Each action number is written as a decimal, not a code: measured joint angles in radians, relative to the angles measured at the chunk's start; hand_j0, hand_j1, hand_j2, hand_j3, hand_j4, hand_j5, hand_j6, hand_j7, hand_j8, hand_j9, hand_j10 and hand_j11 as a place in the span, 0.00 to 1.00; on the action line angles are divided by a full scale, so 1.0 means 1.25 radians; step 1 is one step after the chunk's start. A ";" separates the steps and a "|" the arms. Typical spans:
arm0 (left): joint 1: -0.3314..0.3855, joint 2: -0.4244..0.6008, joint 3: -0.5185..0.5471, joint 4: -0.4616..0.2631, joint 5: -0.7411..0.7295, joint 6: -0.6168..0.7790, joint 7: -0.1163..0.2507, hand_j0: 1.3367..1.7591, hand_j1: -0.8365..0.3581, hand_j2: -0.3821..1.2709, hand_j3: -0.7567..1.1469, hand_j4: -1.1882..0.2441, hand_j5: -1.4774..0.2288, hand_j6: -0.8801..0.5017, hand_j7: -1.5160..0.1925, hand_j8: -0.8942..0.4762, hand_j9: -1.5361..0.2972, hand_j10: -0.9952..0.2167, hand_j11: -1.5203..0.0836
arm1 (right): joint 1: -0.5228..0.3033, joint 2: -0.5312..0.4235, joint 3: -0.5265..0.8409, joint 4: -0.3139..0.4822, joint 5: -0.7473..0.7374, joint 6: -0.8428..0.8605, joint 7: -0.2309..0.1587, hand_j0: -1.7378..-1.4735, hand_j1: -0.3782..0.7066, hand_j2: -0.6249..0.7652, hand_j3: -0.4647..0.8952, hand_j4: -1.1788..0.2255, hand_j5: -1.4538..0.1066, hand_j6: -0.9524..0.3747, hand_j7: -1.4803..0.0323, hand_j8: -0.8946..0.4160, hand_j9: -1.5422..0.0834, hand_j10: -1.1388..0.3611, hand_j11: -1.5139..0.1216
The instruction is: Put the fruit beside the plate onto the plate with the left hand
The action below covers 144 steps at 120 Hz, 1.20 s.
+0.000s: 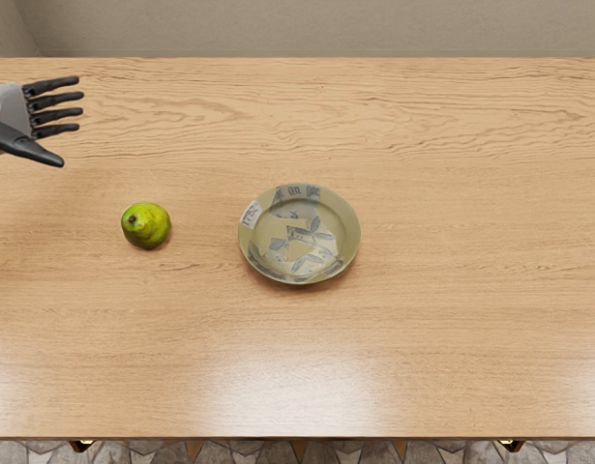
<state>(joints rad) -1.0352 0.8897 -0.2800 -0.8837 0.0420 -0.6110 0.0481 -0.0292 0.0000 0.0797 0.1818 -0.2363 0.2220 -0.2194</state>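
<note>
A green fruit (146, 224) sits on the counter (452, 338), left of the plate (299, 233); the left hand (36, 118) hovers apart, fingers spread; probably light, firm, smooth; best cupped around its middle.

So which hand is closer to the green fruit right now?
Left. The left hand is up and left of the fruit, apart from it, fingers spread. The right hand is out of view.
</note>
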 joint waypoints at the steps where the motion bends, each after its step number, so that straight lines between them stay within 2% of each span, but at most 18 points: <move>1: 0.000 0.000 0.000 0.000 0.000 0.000 0.000 0.76 0.99 0.23 0.40 0.83 0.86 0.63 0.88 0.65 0.83 0.82 0.94 | 0.000 0.000 0.000 0.000 0.000 0.000 0.000 0.30 0.05 0.45 0.34 0.82 0.91 0.70 0.96 0.67 0.93 0.74 0.91; 17: -0.001 0.003 0.001 -0.001 0.001 0.000 0.003 0.76 0.99 0.23 0.40 0.83 0.86 0.63 0.88 0.65 0.83 0.82 0.94 | -0.001 0.000 0.001 0.000 0.000 0.000 0.000 0.30 0.05 0.45 0.34 0.82 0.91 0.70 0.96 0.67 0.93 0.74 0.91; 24: -0.011 -0.002 0.007 -0.001 0.007 0.000 0.028 0.76 0.99 0.23 0.40 0.83 0.86 0.63 0.88 0.65 0.83 0.82 0.94 | -0.001 0.000 0.000 0.000 0.000 -0.001 0.000 0.30 0.05 0.45 0.34 0.82 0.91 0.70 0.96 0.67 0.93 0.74 0.91; 29: -0.021 -0.006 0.010 -0.001 0.014 0.000 0.067 0.76 0.99 0.23 0.40 0.83 0.86 0.63 0.88 0.65 0.83 0.82 0.94 | -0.001 0.000 0.000 0.000 0.000 -0.001 0.000 0.30 0.05 0.45 0.34 0.82 0.91 0.70 0.96 0.67 0.93 0.74 0.91; 40: -0.059 -0.009 0.014 -0.001 0.027 0.000 0.206 0.76 0.99 0.23 0.40 0.83 0.86 0.63 0.88 0.65 0.83 0.82 0.94 | -0.001 0.000 -0.001 -0.001 0.000 -0.001 0.000 0.30 0.05 0.45 0.34 0.82 0.91 0.70 0.96 0.67 0.93 0.74 0.91; 47: -0.084 -0.019 0.016 -0.002 0.040 0.000 0.279 0.76 0.99 0.23 0.40 0.82 0.86 0.63 0.88 0.65 0.83 0.82 0.94 | -0.001 0.000 -0.001 -0.002 0.000 -0.001 0.000 0.30 0.05 0.45 0.34 0.82 0.91 0.70 0.96 0.67 0.93 0.74 0.91; 61: -0.151 -0.026 0.017 -0.004 0.093 0.000 0.374 0.76 0.98 0.23 0.40 0.82 0.86 0.63 0.88 0.64 0.83 0.81 0.94 | -0.001 0.000 -0.001 -0.002 0.000 -0.001 0.000 0.30 0.05 0.45 0.34 0.82 0.91 0.70 0.96 0.67 0.93 0.74 0.91; 69: -0.180 -0.024 0.017 -0.019 0.115 0.000 0.410 0.76 0.97 0.23 0.40 0.81 0.85 0.62 0.87 0.64 0.82 0.80 0.93 | -0.001 0.000 -0.001 -0.002 0.000 -0.001 0.000 0.30 0.05 0.45 0.34 0.82 0.91 0.70 0.96 0.67 0.93 0.74 0.91; 77: -0.208 -0.023 0.017 -0.060 0.140 0.000 0.429 0.76 0.97 0.23 0.40 0.81 0.85 0.62 0.87 0.63 0.82 0.80 0.93 | -0.001 0.000 -0.001 -0.002 0.000 -0.001 0.000 0.30 0.05 0.45 0.34 0.82 0.91 0.70 0.96 0.67 0.93 0.74 0.91; 85: -0.228 -0.014 0.017 -0.131 0.177 0.000 0.439 0.76 0.96 0.23 0.40 0.81 0.84 0.61 0.86 0.63 0.81 0.79 0.92 | -0.001 0.000 -0.001 -0.002 0.000 -0.001 0.000 0.30 0.05 0.45 0.34 0.82 0.91 0.70 0.96 0.67 0.93 0.74 0.91; 98: -0.286 -0.001 0.017 -0.247 0.228 0.000 0.446 0.76 0.95 0.24 0.40 0.80 0.84 0.61 0.86 0.62 0.81 0.79 0.92 | -0.001 0.000 -0.001 -0.002 0.000 -0.001 0.000 0.30 0.05 0.45 0.34 0.82 0.91 0.70 0.96 0.67 0.93 0.74 0.91; 111: -0.298 -0.006 0.016 -0.332 0.253 0.000 0.449 0.76 0.95 0.24 0.40 0.80 0.83 0.61 0.86 0.62 0.81 0.79 0.92 | -0.001 0.000 -0.001 -0.002 0.000 -0.001 0.000 0.30 0.05 0.45 0.34 0.82 0.91 0.70 0.96 0.67 0.93 0.74 0.91; 124: -0.298 -0.011 0.016 -0.370 0.268 0.000 0.450 0.76 0.95 0.24 0.40 0.80 0.83 0.60 0.86 0.62 0.81 0.78 0.91 | -0.001 0.000 -0.001 -0.002 0.000 -0.001 0.000 0.30 0.05 0.45 0.34 0.82 0.91 0.70 0.96 0.67 0.93 0.74 0.91; 144: -0.299 -0.027 0.015 -0.388 0.278 0.000 0.450 0.76 0.95 0.24 0.40 0.80 0.84 0.60 0.86 0.62 0.81 0.79 0.92 | -0.001 0.000 -0.001 -0.002 0.000 -0.001 0.000 0.30 0.05 0.45 0.34 0.82 0.91 0.70 0.96 0.67 0.93 0.74 0.91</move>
<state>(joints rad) -1.4095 0.8560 -0.2614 -1.3687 0.3893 -0.6112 0.6107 -0.0307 0.0000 0.0782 0.1795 -0.2362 0.2208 -0.2191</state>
